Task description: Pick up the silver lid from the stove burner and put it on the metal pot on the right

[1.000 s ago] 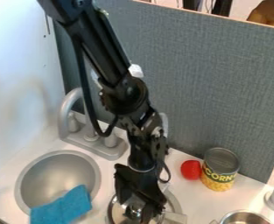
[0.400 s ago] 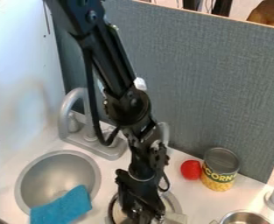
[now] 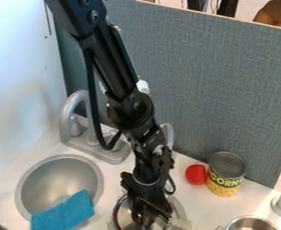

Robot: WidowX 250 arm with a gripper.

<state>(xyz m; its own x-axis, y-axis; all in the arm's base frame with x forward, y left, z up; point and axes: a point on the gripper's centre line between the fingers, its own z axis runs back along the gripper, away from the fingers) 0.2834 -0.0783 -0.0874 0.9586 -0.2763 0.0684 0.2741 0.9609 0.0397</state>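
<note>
- "CORN," in bold capitals, spans the label (image 3: 215, 187) of an upright can (image 3: 227, 164);
- the word faces the camera, wrapping around the can's curved side below its metal top, sloping down toward the view's right

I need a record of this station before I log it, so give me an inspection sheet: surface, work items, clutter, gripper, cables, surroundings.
Surface: white counter with a round metal sink set in it; no spill seen.
Work items: round metal-rimmed piece, maybe a lid, partly hidden under the gripper.
Clutter: blue cloth lying over the sink's near edge; red object beside a can; metal pot at lower right.
Gripper: low at the round piece; contact can't be confirmed.
Cables: black cable hangs in a loop beside the arm.
Surroundings: grey faucet, grey partition behind, white wall at left.
</note>
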